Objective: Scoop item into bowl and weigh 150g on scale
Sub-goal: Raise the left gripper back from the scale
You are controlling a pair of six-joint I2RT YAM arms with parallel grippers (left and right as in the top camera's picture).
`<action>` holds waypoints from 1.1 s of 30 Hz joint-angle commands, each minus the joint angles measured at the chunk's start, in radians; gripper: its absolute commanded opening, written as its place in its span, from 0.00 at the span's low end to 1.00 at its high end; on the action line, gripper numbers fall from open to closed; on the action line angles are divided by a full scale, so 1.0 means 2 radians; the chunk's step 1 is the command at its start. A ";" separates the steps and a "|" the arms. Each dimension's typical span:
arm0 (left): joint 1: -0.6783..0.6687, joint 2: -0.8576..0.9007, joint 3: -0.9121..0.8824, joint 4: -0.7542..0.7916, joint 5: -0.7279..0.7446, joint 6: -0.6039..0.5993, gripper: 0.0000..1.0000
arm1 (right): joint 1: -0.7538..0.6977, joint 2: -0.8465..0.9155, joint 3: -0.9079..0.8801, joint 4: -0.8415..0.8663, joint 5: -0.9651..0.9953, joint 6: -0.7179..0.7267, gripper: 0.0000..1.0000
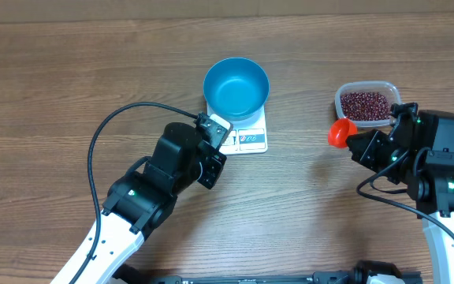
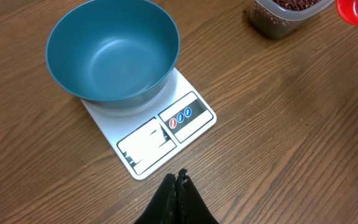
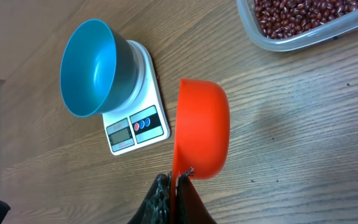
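Note:
The empty blue bowl [image 1: 236,87] [image 2: 114,53] stands on the white scale [image 1: 251,140] [image 2: 160,134], at the end away from the display. My left gripper [image 2: 178,177] [image 1: 217,136] is shut on nothing, well above the table just short of the scale's display edge. My right gripper [image 3: 178,176] [image 1: 355,143] is shut on the handle of a red scoop [image 3: 202,127] [image 1: 339,132], which is turned on its side above the table. The dark red beans [image 1: 365,104] [image 3: 303,12] lie in a clear tub [image 1: 390,88] behind the scoop.
The left arm's black cable [image 1: 101,142] loops over the table to the left of the scale. The wooden table [image 1: 306,197] runs between the two arms.

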 commanded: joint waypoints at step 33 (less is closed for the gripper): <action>0.086 0.063 0.008 0.005 0.057 0.040 0.04 | -0.003 -0.003 0.013 -0.002 0.027 0.002 0.04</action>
